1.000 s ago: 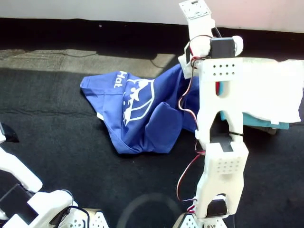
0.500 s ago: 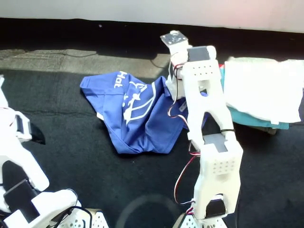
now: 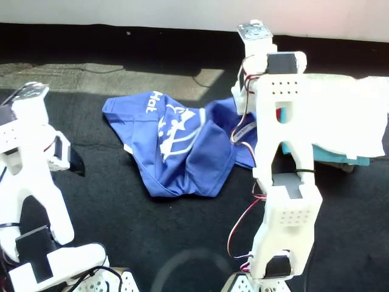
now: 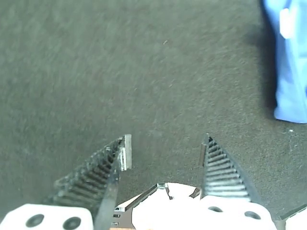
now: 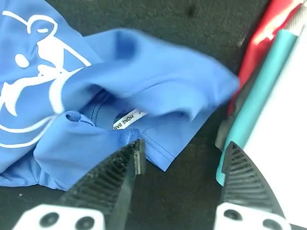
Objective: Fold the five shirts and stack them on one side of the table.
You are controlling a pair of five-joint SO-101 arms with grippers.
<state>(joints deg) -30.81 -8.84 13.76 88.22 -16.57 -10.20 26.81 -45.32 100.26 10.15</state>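
Note:
A blue shirt with a white print lies crumpled in the middle of the dark mat. My right gripper hangs open just above the shirt's collar and label, holding nothing, between the shirt and the stack. The stack of folded shirts sits at the right, white on top of teal and red. At the left, my left gripper is open over bare mat, with the blue shirt's edge a short way off. In the high view the left gripper points toward the shirt.
The dark mat covers the table, with free room in front of the shirt and at the left. A lighter strip and a black band run along the far edge. The right arm's white body hides part of the shirt and the stack's edge.
The right arm swung left over the shirt, then back toward the stack, and the shirt's right part now lies differently. The left arm has sunk a little and come forward at the left.

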